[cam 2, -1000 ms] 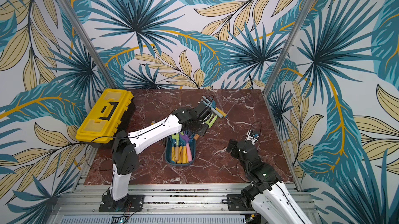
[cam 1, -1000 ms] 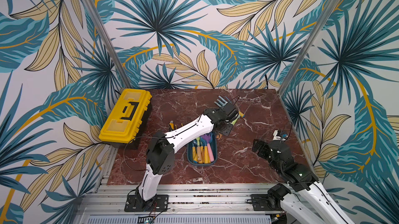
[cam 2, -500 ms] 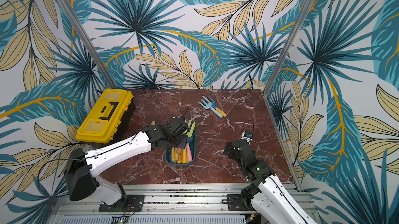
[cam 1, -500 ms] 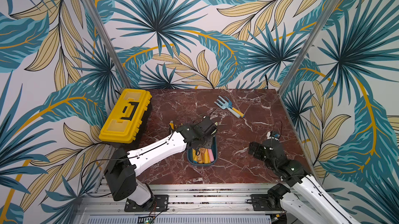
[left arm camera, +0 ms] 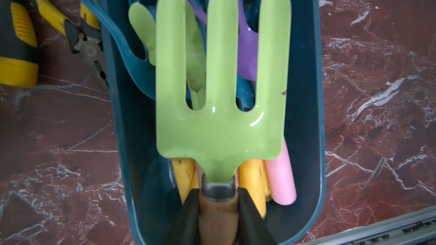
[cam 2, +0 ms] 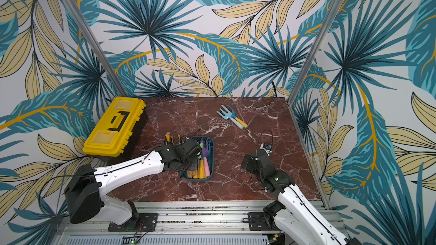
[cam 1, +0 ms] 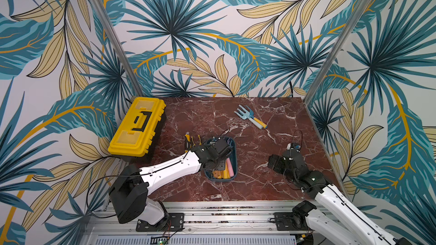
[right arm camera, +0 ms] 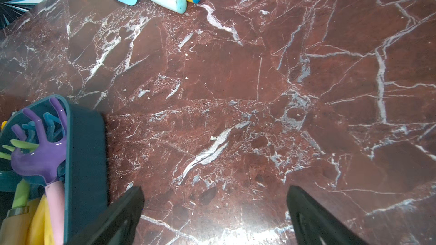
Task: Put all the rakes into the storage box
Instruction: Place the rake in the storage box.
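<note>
The rake is light green, with three flat prongs and a brown wooden handle. It is held by the handle in the left gripper and is lined up along the box. It may be touching the tools inside. The box is dark blue, open on top, and set on the table.

Colour and pattern record, tabletop lot.
worktop dark red marble, white veins; storage box dark teal; green rake light green head, brown handle; purple rake pink handle; pale blue rake pale blue handle; toolbox yellow, black handle; walls teal and tan palm leaves on white.
</note>
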Controlling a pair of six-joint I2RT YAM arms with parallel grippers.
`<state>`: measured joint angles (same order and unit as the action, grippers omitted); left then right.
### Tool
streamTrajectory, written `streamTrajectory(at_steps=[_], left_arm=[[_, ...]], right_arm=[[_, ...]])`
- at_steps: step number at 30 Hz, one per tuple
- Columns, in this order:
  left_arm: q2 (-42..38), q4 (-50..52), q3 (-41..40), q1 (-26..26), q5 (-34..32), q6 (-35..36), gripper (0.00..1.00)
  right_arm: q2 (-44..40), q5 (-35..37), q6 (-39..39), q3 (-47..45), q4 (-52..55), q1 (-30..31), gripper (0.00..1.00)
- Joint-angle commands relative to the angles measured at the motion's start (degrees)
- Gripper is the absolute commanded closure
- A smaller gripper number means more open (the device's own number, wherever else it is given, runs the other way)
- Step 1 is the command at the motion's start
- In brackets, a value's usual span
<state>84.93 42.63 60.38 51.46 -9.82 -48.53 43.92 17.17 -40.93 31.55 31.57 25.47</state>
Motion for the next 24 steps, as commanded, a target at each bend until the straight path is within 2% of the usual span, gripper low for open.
streamTrajectory(at_steps=[1,6,12,24], left_arm=[[-0.17,-2.38,-2.34,0.13,-1.54,-1.99,0.94],[-1.94,-3.76,-4.64,0.13,-2.52,-1.7,0.93],[-1.0,-3.06,-3.17,-0.78,-2.83,1.11,0.92],[0.65,-7.42,-3.82,-3.99,2.09,4.84,0.92]], right_arm=[[1.3,-1.51,-0.59,0.46,-1.23,-0.1,0.01],[1.54,-2.01,-0.99,1.21,-1.67,-0.08,0.01],[0.15,-3.52,-1.57,1.58,-1.95,-0.08,0.01],[2.02,-4.72,-2.43,1.32,-2.84,-0.12,0.01]])
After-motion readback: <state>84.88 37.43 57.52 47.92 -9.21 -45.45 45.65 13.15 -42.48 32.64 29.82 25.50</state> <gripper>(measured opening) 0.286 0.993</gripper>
